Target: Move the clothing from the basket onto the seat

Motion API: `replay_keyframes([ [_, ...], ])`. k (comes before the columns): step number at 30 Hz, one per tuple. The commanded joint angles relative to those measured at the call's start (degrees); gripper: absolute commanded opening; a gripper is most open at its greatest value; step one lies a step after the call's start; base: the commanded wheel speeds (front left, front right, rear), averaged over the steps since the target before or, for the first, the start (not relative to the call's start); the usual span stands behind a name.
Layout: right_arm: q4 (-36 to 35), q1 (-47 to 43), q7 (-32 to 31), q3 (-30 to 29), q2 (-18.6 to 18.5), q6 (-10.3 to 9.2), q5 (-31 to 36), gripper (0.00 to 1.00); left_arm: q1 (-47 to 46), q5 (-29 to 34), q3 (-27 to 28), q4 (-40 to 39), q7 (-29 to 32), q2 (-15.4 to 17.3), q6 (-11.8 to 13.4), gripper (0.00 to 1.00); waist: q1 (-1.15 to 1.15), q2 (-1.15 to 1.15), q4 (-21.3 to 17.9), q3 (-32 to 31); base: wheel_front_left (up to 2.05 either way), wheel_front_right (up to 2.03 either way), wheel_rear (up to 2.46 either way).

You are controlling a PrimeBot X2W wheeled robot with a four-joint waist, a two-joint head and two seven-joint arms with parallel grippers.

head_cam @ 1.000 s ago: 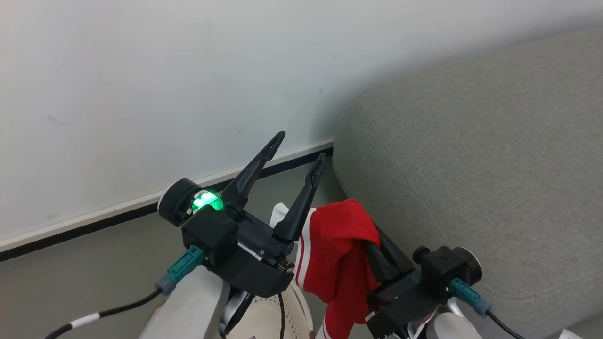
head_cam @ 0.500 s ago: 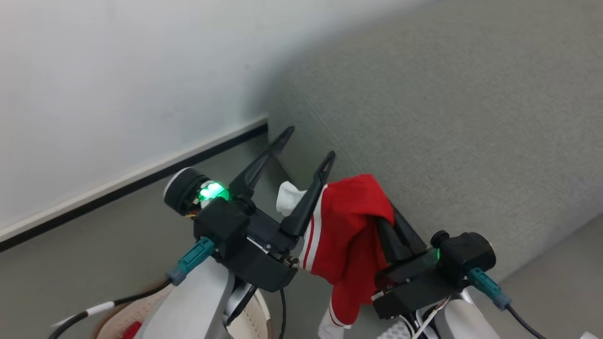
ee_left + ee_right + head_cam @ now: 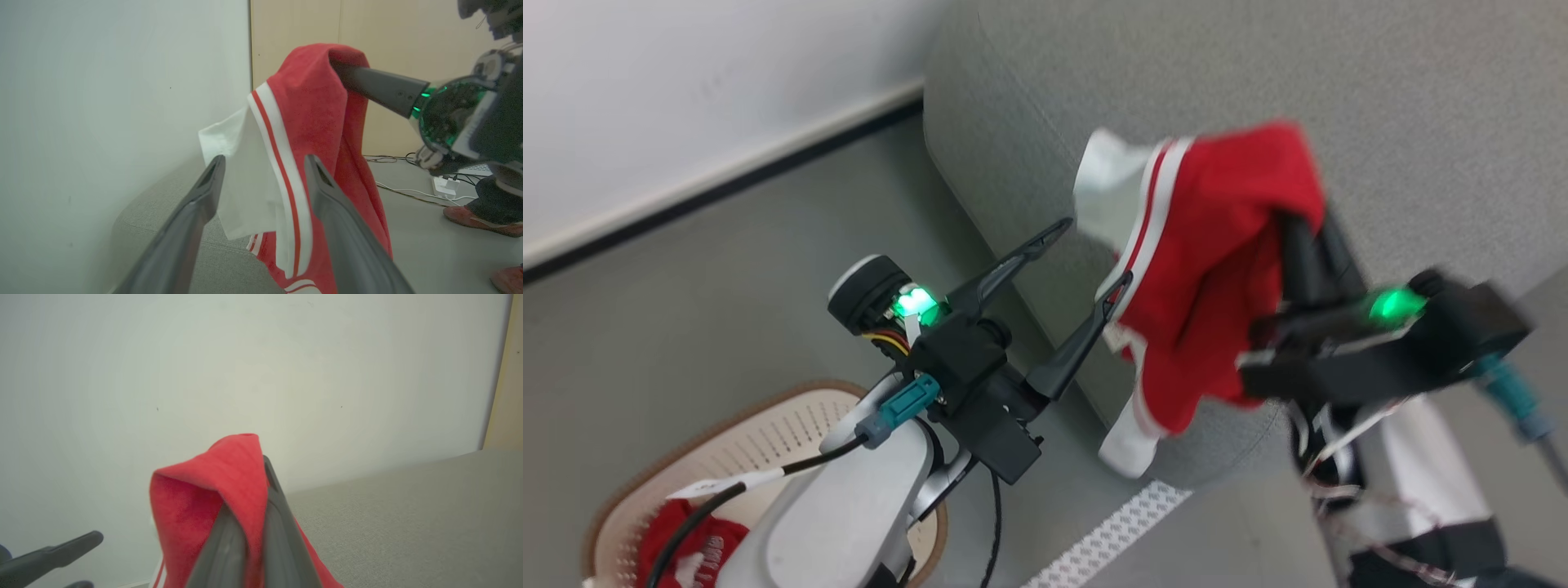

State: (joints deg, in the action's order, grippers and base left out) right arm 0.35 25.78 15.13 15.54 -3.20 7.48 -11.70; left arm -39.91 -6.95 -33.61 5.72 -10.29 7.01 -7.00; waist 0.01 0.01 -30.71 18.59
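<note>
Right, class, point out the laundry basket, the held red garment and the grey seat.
laundry basket point(image 3: 768, 433): head view, perforated inner wall.
red garment point(image 3: 1217, 245): head view, red fabric middle.
grey seat point(image 3: 1421, 98): head view, bare woven fabric.

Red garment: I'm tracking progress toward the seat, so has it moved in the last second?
Yes. The red garment, pinched in the shut right hand, has gone from beside the corner of the seat to partly above its edge.
</note>
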Motion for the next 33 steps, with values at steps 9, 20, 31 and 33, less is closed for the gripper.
replay_keyframes([
  [9, -2.91, 19.49, 0.06, -11.41, -3.55, 0.02, -3.42, 0.00, -6.32, 0.65, -4.16, -1.85, 4.78, 4.39, -0.38, 1.00, -0.01, -0.01, 0.97, 17.63, 0.00, 0.00, 0.00],
  [20, 0.99, 39.18, 0.06, -21.96, -14.48, 0.02, 0.50, 0.00, -12.30, -1.15, -10.54, -3.93, 7.07, 8.41, -0.46, 1.00, -0.01, -0.01, 5.11, 27.96, 0.00, 0.00, 0.00],
  [31, 21.20, 39.20, 0.06, -26.71, -12.77, 0.01, -2.19, 0.00, -11.54, -1.88, -11.73, -3.81, 6.14, 9.45, -0.14, 1.00, -0.01, -0.01, 7.51, 31.45, 0.00, 0.00, 0.00],
  [33, 25.89, 39.38, 0.07, -28.32, -12.02, 0.01, -1.81, 0.00, -11.41, -2.00, -11.94, -3.59, 5.93, 9.27, -0.07, 1.00, -0.01, -0.01, 7.93, 31.38, 0.00, 0.00, 0.00],
])
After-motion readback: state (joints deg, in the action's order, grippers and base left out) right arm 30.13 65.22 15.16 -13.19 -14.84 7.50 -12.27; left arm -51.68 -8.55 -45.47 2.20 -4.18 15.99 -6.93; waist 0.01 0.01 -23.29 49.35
